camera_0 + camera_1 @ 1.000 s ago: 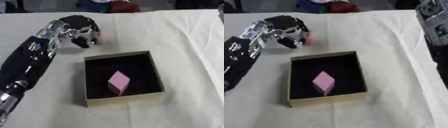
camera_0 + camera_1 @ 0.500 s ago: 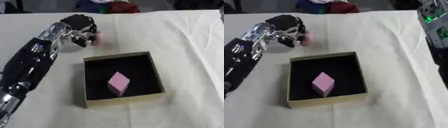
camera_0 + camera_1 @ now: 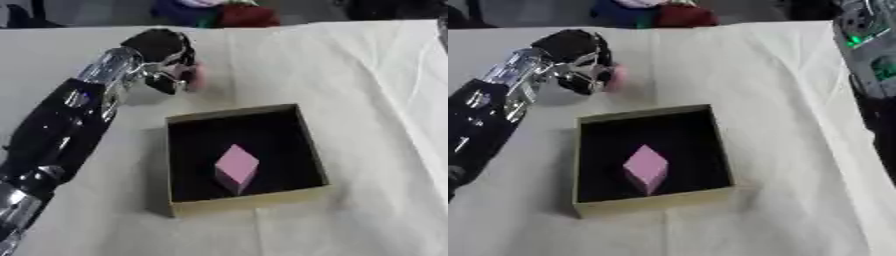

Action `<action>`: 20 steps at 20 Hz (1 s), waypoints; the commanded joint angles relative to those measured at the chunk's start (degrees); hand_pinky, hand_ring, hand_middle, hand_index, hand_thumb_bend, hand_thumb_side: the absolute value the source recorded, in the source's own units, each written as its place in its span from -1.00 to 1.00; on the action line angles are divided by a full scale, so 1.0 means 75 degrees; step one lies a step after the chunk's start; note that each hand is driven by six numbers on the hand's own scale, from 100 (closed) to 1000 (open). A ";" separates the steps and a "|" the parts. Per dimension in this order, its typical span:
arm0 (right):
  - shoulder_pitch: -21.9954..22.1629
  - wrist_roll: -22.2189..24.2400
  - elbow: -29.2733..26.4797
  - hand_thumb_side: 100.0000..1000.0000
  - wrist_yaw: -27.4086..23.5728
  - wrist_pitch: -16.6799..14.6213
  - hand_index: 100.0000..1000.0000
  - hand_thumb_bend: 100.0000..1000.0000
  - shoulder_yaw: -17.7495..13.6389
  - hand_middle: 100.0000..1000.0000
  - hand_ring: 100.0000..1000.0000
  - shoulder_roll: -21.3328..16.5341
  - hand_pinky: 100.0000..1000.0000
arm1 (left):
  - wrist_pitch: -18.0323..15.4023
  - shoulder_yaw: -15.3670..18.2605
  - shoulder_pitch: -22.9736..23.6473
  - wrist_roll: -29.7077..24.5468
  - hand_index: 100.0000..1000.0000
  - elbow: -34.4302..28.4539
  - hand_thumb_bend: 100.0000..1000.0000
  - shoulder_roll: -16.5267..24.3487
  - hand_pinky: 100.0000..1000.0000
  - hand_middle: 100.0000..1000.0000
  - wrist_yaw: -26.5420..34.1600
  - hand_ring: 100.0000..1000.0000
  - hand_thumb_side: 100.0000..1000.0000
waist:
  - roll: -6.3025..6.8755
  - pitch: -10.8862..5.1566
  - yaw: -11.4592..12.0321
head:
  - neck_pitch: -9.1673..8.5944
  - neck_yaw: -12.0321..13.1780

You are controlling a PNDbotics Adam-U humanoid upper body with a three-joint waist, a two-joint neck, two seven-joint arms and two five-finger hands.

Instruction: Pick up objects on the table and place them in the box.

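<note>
A shallow tan box [image 3: 240, 202] with a black inside sits mid-table, and a pink block [image 3: 236, 167] lies in it. Behind the box's far left corner my left hand [image 3: 164, 63] is curled round a small pink object [image 3: 198, 76], of which only the right side shows past the fingers. The hand hovers at the cloth beyond the box. Of my right arm only the forearm [image 3: 870, 60] shows at the right edge; its hand is out of view.
A cream cloth [image 3: 367, 90] covers the table. A heap of dark blue, red and white things [image 3: 210, 11] lies past the far edge. The right arm stands along the table's right side.
The left hand has shifted slightly away from me and to the right with the pink object held. The box and pink block have not moved.
</note>
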 commanded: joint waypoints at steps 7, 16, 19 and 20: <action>-0.0047 -0.0044 -0.0031 0.82 0.0076 -0.0029 0.47 -1.00 -0.0140 0.16 0.48 -0.0036 0.67 | 0.0226 -0.0267 -0.0169 -0.0392 0.00 -0.1265 -1.00 0.0446 -0.66 -0.16 0.0674 -0.20 -0.99 | 0.0018 -0.0429 0.0104 | 0.0261 -0.0089; 0.0084 -0.0073 -0.0078 0.79 0.0124 -0.0022 0.46 -1.00 -0.0169 0.16 0.48 -0.0013 0.67 | 0.0241 -0.0733 0.0062 -0.1072 0.00 -0.3536 -1.00 0.0931 -0.65 -0.15 0.2196 -0.21 -0.92 | 0.0033 -0.0647 0.0275 | 0.0501 -0.0245; 0.0114 -0.0083 -0.0104 0.79 0.0149 -0.0012 0.46 -1.00 -0.0179 0.16 0.48 0.0016 0.67 | 0.0387 -0.0956 0.0186 -0.1348 0.00 -0.4413 -1.00 0.1087 -0.64 -0.15 0.2764 -0.21 -0.92 | 0.0038 -0.0706 0.0344 | 0.0542 -0.0313; 0.0121 -0.0087 -0.0115 0.79 0.0154 -0.0008 0.46 -1.00 -0.0184 0.16 0.48 0.0024 0.67 | 0.0453 -0.1009 0.0226 -0.1431 0.00 -0.4673 -1.00 0.1124 -0.64 -0.15 0.2920 -0.21 -0.92 | 0.0036 -0.0718 0.0361 | 0.0549 -0.0330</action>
